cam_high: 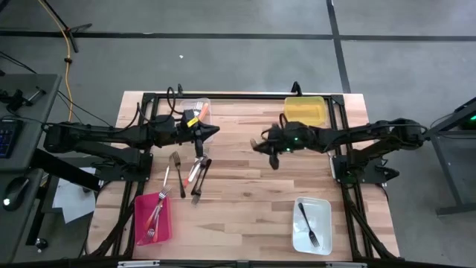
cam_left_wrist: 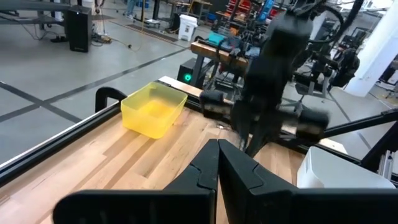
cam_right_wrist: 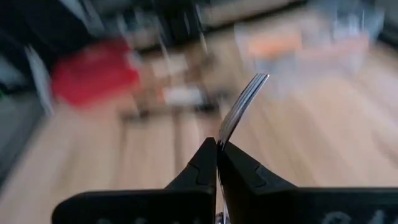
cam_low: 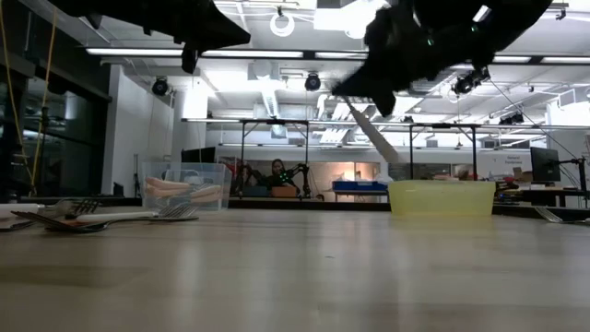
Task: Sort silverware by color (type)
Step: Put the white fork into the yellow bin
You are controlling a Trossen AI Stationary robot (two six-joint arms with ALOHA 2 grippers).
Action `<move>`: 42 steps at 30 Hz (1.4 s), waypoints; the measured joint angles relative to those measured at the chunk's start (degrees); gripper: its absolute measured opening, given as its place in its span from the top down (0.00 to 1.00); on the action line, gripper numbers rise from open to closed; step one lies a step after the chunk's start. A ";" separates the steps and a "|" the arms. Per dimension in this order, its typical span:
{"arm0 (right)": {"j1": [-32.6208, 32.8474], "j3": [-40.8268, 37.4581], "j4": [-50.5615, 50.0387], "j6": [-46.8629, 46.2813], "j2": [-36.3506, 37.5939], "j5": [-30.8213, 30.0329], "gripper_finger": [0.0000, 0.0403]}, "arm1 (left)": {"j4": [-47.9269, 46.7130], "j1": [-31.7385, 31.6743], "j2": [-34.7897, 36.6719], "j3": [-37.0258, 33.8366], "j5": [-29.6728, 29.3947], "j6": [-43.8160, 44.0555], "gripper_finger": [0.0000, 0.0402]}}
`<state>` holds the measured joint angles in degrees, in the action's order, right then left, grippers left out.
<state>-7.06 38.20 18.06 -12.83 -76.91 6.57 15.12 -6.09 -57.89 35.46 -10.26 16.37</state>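
1. The right gripper [cam_right_wrist: 216, 149] is clamping shut on a fork [cam_right_wrist: 244, 102], a thin all-metal piece with its tines pointing away from the fingers; it is hanging above the table's middle [cam_high: 238, 167], so I judge a carry to a bin is under way.
2. The next move is probably calling for the yellow bin; the fork needs lowering inside the walls before the fingers part.
3. The left gripper [cam_high: 212, 131] is hovering with fingers shut and empty near the clear bin [cam_high: 195, 110], just above the loose pile [cam_high: 192, 173] of slim forks.
4. The red bin [cam_high: 152, 218] is holding forks; the yellow bin [cam_high: 305, 111], translucent plastic, is sitting at the far edge.
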 joint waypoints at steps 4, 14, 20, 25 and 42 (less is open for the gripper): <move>0.05 1.30 10.77 -2.98 0.05 0.10 1.00 | 3.43 0.00 -0.88 -0.02 2.55 -0.32 1.00; 0.36 12.04 11.24 3.95 0.10 5.80 1.00 | 15.25 0.00 -4.09 -0.04 8.11 -2.02 1.00; -0.01 12.28 10.89 4.45 0.08 6.43 1.00 | 15.18 0.00 -4.09 -0.03 8.13 -2.06 1.00; -0.01 12.31 10.87 4.27 0.07 6.53 1.00 | 15.16 0.00 -4.09 -0.04 8.13 -2.07 1.00; -8.58 16.16 -16.31 15.66 3.39 -2.06 1.00 | 14.71 0.00 -4.09 -0.02 8.07 -2.05 1.00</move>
<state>-15.64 54.36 1.74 2.84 -73.52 4.51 29.84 -6.09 -61.98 35.44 -2.20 14.32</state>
